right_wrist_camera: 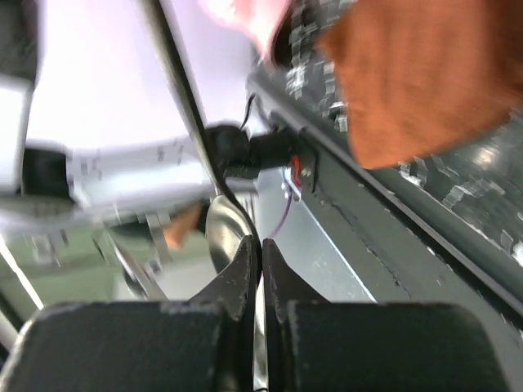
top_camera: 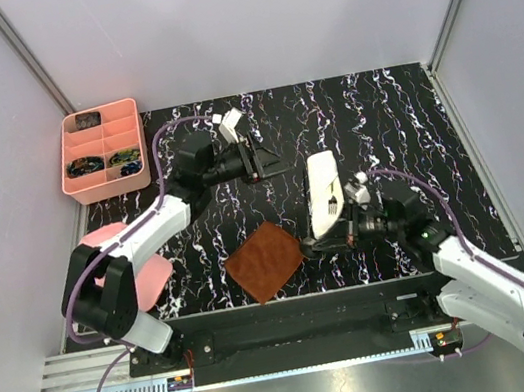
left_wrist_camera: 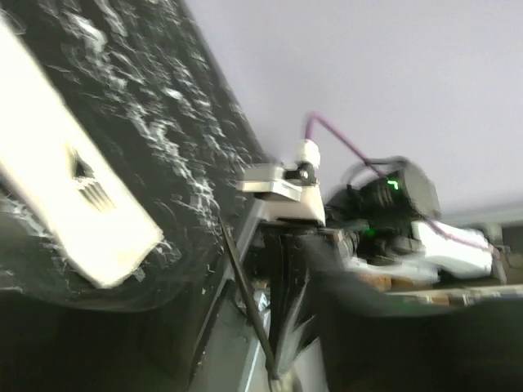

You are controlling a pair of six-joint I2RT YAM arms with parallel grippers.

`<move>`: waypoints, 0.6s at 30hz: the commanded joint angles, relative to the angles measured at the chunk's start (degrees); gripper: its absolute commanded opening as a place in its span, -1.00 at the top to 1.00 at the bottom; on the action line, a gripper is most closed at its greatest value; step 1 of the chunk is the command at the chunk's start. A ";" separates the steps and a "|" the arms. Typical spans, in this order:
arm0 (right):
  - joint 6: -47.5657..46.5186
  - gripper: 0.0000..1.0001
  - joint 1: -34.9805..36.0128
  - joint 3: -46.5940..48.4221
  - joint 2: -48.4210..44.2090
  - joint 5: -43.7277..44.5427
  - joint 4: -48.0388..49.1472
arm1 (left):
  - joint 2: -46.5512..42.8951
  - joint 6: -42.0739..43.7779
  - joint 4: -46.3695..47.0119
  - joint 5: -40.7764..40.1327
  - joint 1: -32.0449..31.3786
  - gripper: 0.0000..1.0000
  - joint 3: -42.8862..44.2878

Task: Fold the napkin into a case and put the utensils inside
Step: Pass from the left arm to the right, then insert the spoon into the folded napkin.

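Note:
The napkin lies folded into a narrow white case [top_camera: 322,185] on the black marbled table, and is also in the left wrist view as the case [left_wrist_camera: 57,167]. The grey fork [top_camera: 332,207] shows its tines [left_wrist_camera: 91,193] on the cloth; whether the handle is tucked inside I cannot tell. My right gripper [top_camera: 339,239] hangs just beside the case's near end. It is shut [right_wrist_camera: 261,245] on the dark spoon [right_wrist_camera: 225,233] at the bowl. The handle [left_wrist_camera: 245,302] points away to the back. My left gripper [top_camera: 275,165] is open and blurred, left of the case's far end, holding nothing.
A brown textured mat [top_camera: 265,259] lies near the front edge, just left of the right gripper, and shows as the mat [right_wrist_camera: 417,82] in the right wrist view. A pink compartment tray [top_camera: 104,151] stands at the back left. A pink object [top_camera: 138,271] sits under the left arm.

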 commanded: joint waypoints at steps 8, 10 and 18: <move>-3.95 1.00 -10.11 0.02 -5.66 12.21 -36.92 | 6.32 13.70 -18.63 -17.72 -2.14 0.16 12.08; -5.81 1.00 -12.14 0.63 -3.45 11.15 -37.37 | 7.55 14.40 -18.80 -18.42 -3.37 0.35 12.60; -19.52 1.00 -13.46 6.87 8.95 8.68 -38.34 | 13.18 16.69 -20.91 -19.22 -8.38 0.61 15.59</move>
